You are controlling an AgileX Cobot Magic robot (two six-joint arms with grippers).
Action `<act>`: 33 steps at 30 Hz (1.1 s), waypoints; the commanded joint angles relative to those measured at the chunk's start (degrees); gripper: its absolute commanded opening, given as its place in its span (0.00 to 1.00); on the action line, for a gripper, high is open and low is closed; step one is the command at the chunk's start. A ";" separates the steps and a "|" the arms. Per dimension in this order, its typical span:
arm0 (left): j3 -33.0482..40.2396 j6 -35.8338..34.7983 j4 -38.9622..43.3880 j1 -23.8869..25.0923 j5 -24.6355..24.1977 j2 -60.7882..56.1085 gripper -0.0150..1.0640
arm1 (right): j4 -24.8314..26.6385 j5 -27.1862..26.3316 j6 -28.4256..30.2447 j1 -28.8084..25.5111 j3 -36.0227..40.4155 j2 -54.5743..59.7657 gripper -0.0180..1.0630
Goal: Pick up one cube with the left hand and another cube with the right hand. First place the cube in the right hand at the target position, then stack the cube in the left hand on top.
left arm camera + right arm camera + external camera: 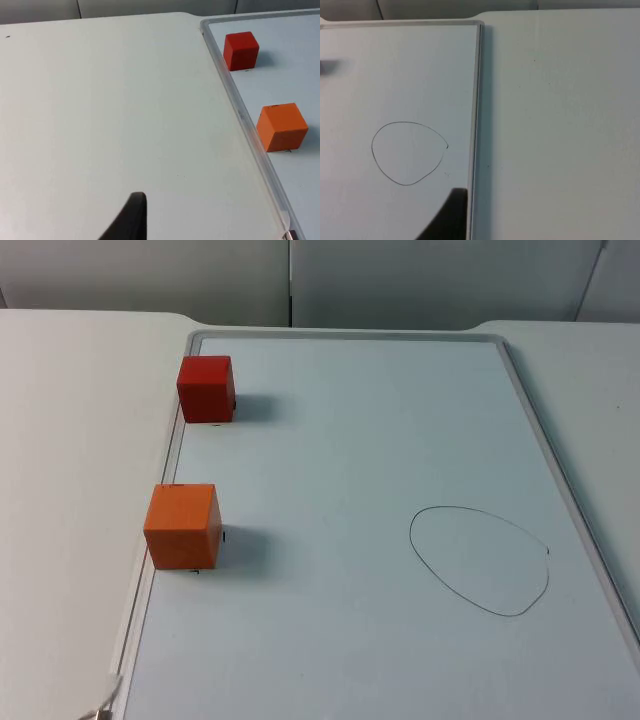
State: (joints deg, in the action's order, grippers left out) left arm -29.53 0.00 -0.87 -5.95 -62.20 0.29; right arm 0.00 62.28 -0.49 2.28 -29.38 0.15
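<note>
Two cubes, both untouched: red cube [206, 388] at the far left edge of the whiteboard [380, 440], orange cube [182, 525] nearer you on the same edge, well apart. One drawn target outline [480, 560] sits on the board's right side. They look like rigid painted blocks, probably light with slick faces, so pinch opposite flat sides, centred, not corners. Left gripper [131, 220] waits over bare table beside the board; right gripper [451, 215] hangs near the outline. Can't tell whether either claw is released or clenched.

It looked like a lab bench: a white table [70, 440], a framed whiteboard [350, 540], grey partition panels [150, 275].
</note>
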 commanded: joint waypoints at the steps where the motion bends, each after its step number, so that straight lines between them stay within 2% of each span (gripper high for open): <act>1: 0.05 -0.83 -0.78 0.25 0.82 -0.29 0.99 | 0.00 -0.49 0.49 0.19 0.24 -0.15 0.98; 5: -2.65 -2.37 -0.89 0.25 4.16 -0.29 0.99 | 0.00 -0.49 0.49 0.19 0.24 -0.15 0.98; 10: -10.12 -2.04 -1.31 0.25 15.46 7.75 0.98 | 0.00 -0.49 0.49 0.19 0.24 -0.15 0.98; 11: -10.12 -2.04 -1.31 0.25 15.46 7.75 0.98 | 0.00 -0.49 0.49 0.19 0.24 -0.15 0.98; 13: -13.18 0.00 -3.01 0.25 19.65 12.61 0.98 | 0.00 -0.49 0.49 0.19 0.24 -0.15 0.98; 15: -16.75 5.12 -6.51 0.25 23.98 18.42 0.98 | 0.00 -0.49 0.49 0.19 0.24 -0.15 0.98; 16: -16.75 5.12 -6.51 0.25 23.98 18.42 0.98 | 0.00 -0.49 0.49 0.19 0.24 -0.15 0.98; 19: -22.28 13.56 -14.22 0.25 29.51 27.36 0.98 | 0.00 -0.49 0.49 0.19 0.24 -0.15 0.98; 21: -26.61 19.91 -20.29 0.25 30.61 33.80 0.98 | 0.00 -0.49 0.49 0.19 0.24 -0.15 0.98; 22: -26.61 19.91 -20.29 0.25 30.61 33.80 0.98 | 0.00 -0.49 0.49 0.19 0.24 -0.15 0.98; 24: -32.34 26.11 -26.60 0.25 30.73 42.67 0.98 | 0.00 -0.49 0.49 0.19 0.24 -0.15 0.98; 27: -38.61 26.81 -27.29 0.12 30.73 52.45 0.98 | 0.00 -0.49 0.49 0.19 0.24 -0.15 0.98; 28: -38.61 26.81 -27.29 0.12 30.73 52.45 0.98 | 0.00 -0.49 0.49 0.19 0.24 -0.15 0.98; 32: -47.80 26.36 -27.41 0.12 30.73 69.78 0.98 | 0.00 -0.49 0.49 0.19 0.24 -0.15 0.98; 33: -47.80 26.36 -27.41 0.12 30.73 69.78 0.98 | 0.00 -0.49 0.49 0.19 0.24 -0.15 0.98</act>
State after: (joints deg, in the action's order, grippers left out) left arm -75.56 26.60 -27.60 -5.95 -31.84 66.05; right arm 0.00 62.28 -0.49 2.28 -29.38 0.15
